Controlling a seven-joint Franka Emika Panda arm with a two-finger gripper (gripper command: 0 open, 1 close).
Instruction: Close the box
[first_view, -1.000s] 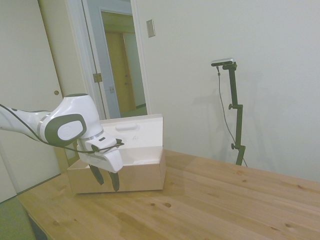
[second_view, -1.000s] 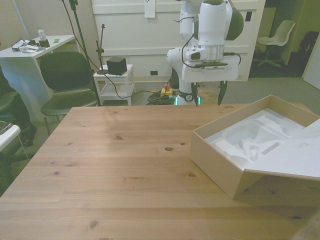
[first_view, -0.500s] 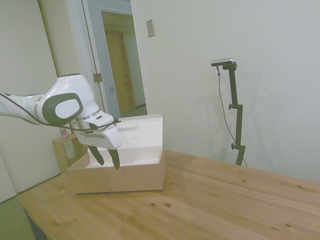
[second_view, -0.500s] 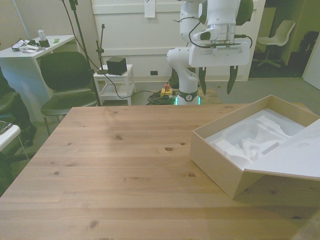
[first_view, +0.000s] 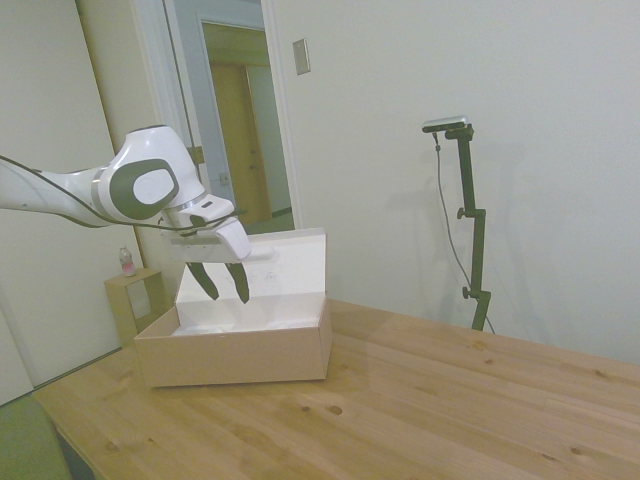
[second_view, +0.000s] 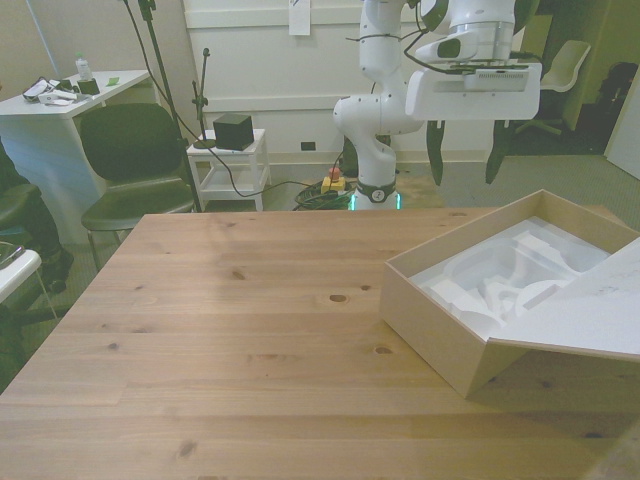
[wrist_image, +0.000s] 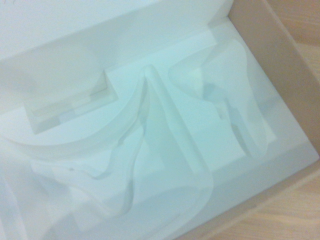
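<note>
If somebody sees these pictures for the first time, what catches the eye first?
First the open box at the front view's right, its white moulded insert bare and its lid standing up. Next the gripper hanging above the box with its fingers spread, touching nothing.

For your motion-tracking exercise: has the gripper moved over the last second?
Yes. In the side view the gripper has risen, from level with the box front wall to above its rim, in front of the raised lid.
</note>
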